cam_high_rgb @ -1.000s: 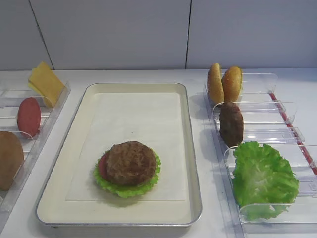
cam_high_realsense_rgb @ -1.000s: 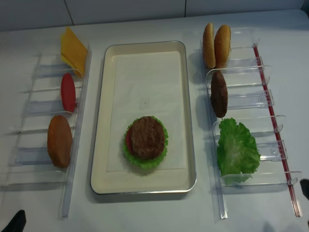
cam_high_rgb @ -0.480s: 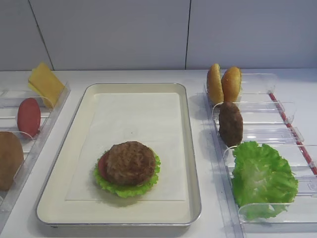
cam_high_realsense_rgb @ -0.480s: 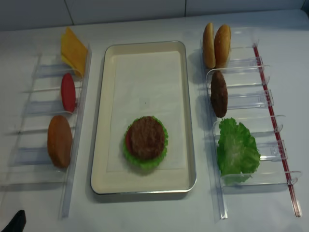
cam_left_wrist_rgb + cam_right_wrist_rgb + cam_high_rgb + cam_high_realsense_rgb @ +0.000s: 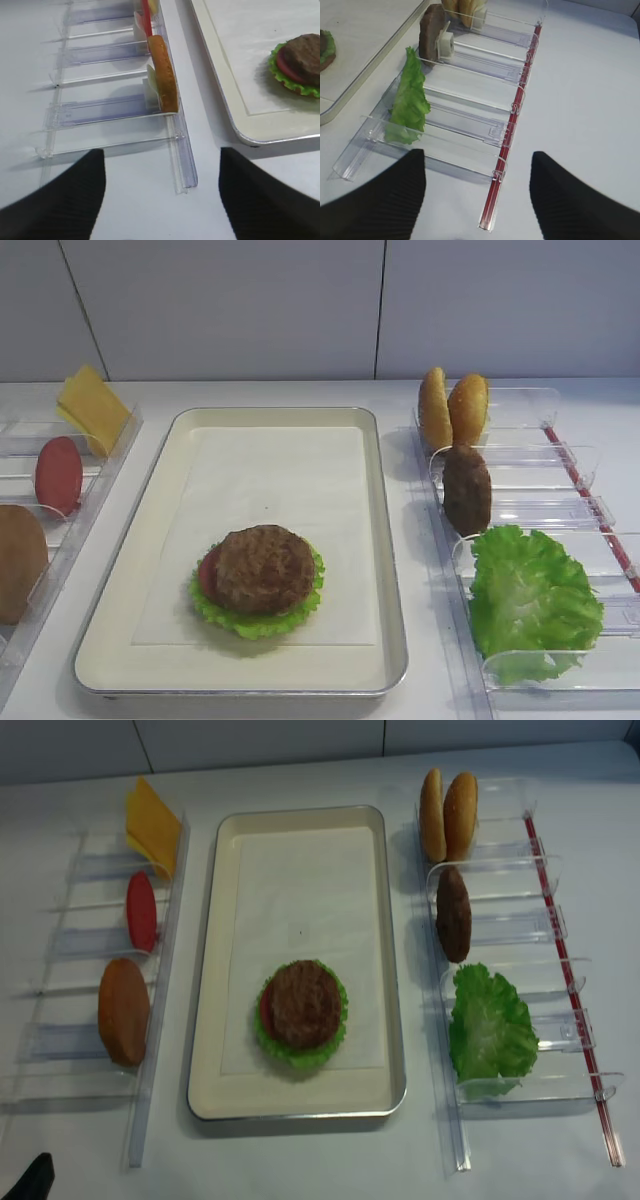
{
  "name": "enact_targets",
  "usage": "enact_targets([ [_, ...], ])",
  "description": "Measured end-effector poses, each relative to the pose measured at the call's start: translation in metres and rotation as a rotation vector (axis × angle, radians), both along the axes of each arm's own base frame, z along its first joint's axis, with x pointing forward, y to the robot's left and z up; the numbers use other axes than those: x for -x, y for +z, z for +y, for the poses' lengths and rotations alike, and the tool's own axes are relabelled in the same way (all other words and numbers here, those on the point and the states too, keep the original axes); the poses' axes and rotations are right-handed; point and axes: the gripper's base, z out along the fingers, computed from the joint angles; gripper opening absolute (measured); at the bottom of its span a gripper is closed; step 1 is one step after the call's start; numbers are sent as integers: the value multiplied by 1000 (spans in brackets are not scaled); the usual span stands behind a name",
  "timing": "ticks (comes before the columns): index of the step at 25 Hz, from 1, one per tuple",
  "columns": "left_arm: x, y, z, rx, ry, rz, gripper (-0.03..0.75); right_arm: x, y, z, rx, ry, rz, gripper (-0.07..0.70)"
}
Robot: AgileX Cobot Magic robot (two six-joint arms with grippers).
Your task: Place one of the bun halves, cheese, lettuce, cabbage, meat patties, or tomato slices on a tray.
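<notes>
The cream tray [image 5: 275, 465] lies in the middle and carries a stack of lettuce, a tomato slice and a meat patty [image 5: 264, 568] near its front. In the right holder stand two bun halves [image 5: 453, 408], a second patty [image 5: 467, 490] and a lettuce leaf [image 5: 530, 600]. In the left holder stand the cheese [image 5: 92, 408], a tomato slice [image 5: 58, 475] and a breaded patty [image 5: 18, 560]. My left gripper [image 5: 162, 200] hangs open over bare table, short of the left holder. Beyond the right holder's near end, my right gripper [image 5: 477, 197] is open and holds nothing. No cabbage shows.
Clear plastic holders [image 5: 500, 930] flank the tray on both sides. A red strip [image 5: 512, 115] runs along the right holder's outer edge. A dark tip of my left gripper [image 5: 30, 1180] shows at the overhead view's bottom left corner. A grey wall stands behind the table.
The dark tip of my right gripper, seen a second ago at the overhead view's right edge, has left the frame. The food has not moved.
</notes>
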Motion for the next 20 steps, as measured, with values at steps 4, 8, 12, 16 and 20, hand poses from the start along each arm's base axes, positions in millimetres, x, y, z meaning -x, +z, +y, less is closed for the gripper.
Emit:
enact_targets([
  [4, 0, 0, 0, 0, 0, 0, 440, 0, 0, 0, -2, -1, 1, 477],
  [8, 0, 0, 0, 0, 0, 0, 440, 0, 0, 0, -1, -2, 0, 477],
  [12, 0, 0, 0, 0, 0, 0, 440, 0, 0, 0, -1, -2, 0, 477],
  [16, 0, 0, 0, 2, 1, 0, 440, 0, 0, 0, -1, -6, 0, 477],
  [20, 0, 0, 0, 2, 1, 0, 440, 1, 0, 0, -1, -69, 0, 477],
])
